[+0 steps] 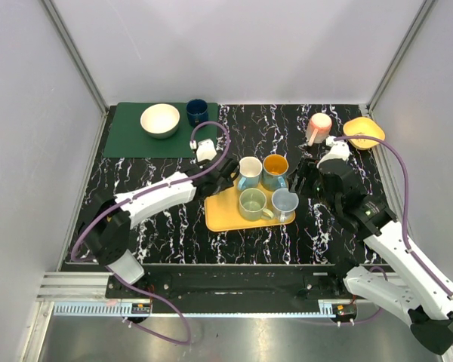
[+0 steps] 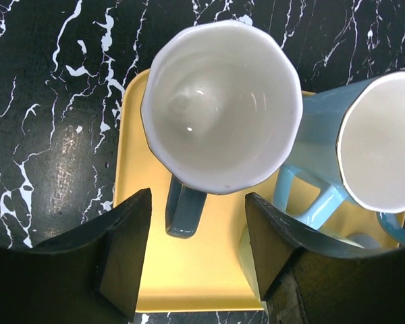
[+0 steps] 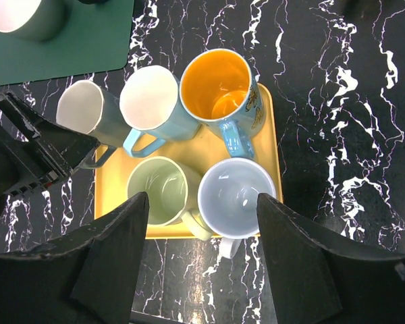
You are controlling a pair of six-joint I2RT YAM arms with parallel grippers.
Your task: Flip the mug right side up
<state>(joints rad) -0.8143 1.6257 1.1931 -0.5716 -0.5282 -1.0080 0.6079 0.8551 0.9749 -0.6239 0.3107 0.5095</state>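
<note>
Left gripper [image 2: 197, 229] is hanging partly open, its fingers [image 2: 125, 250] flanking the handle of the teal-handled mug [image 2: 223, 101] without touching it. Mug is standing mouth-up on the yellow tray [image 2: 189, 277] mid-worktop, at the tray's far-left corner. Right gripper [image 3: 202, 223] is hovering open just right of the tray, gripping nothing.

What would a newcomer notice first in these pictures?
The yellow tray mid-table, crowded with upright mugs, draws the eye first, the left end effector and right end effector open at its left and right. Then the pink mug at the rear right, beside a yellow bowl, apart from the cluster.
</note>
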